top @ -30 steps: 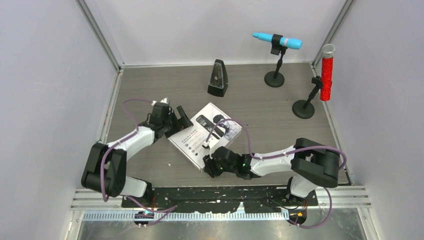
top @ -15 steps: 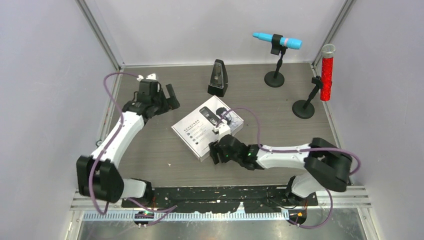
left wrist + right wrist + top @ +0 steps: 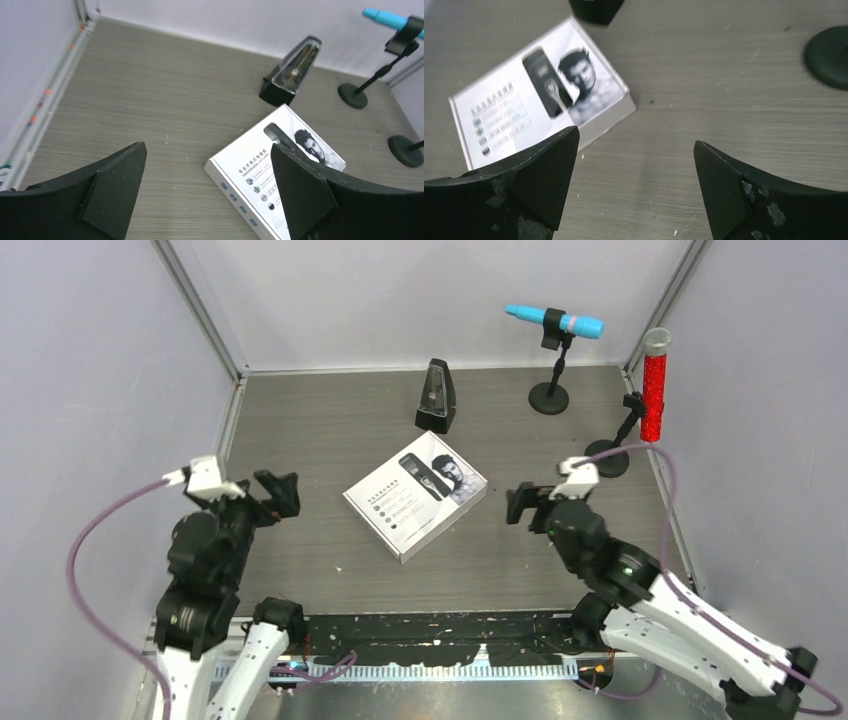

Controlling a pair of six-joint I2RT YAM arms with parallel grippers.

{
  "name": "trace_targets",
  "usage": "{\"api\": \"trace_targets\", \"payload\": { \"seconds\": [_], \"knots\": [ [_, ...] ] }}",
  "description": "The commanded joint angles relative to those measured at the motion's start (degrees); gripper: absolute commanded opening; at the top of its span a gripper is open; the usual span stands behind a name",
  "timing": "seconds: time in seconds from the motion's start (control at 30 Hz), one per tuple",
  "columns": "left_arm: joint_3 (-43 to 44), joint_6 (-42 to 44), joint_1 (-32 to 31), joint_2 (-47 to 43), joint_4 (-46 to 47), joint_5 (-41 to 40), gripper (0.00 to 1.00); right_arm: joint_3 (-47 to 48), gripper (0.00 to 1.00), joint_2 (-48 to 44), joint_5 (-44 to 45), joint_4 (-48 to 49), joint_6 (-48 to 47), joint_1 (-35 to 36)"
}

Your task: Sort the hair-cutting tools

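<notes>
My left pincer (image 3: 207,147) and right pincer (image 3: 635,137) hang above the table (image 3: 330,430), jaws spread wide, gripping nothing. Between them, a little farther out, the white clipper box (image 3: 415,502) lies flat and shut, touching neither. Beyond it stand the metronome (image 3: 436,395), the blue microphone (image 3: 555,320) and the red microphone (image 3: 654,385).

Box (image 3: 400,510) closed, contents hidden; metronome (image 3: 596,7) cut off by top edge only in the right wrist view.

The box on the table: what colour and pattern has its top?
White box, printed with a black clipper and a man's portrait; clearest in the right wrist view.
</notes>
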Motion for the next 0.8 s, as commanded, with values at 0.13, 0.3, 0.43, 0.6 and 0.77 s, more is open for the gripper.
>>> {"api": "trace_targets", "payload": {
  "seconds": [0.13,0.3,0.43,0.6,0.77],
  "knots": [
    [-6.4,8.7,0.0,-21.1,0.1,-11.5,0.99,10.5,0.96,-21.1,19.6,-15.1,-7.4,-0.3],
    [-10.0,10.0,-0.2,-26.2,1.4,-16.6,0.99,9.8,0.95,-33.4,27.5,-14.9,-13.5,-0.3],
    [-14.3,9.4,-0.9,-27.3,4.4,-14.7,0.99,5.5,0.95,-43.0,29.1,-12.8,-16.2,-0.3],
    [-17.8,7.4,-1.1,-27.4,7.8,-12.6,0.99,1.9,0.95,-47.6,31.6,-10.7,-18.1,-0.4],
    [-19.0,6.8,-1.1,-27.4,8.5,-11.8,0.99,1.2,0.95,-45.7,31.8,-10.4,-19.1,-0.4]
  ]
}}
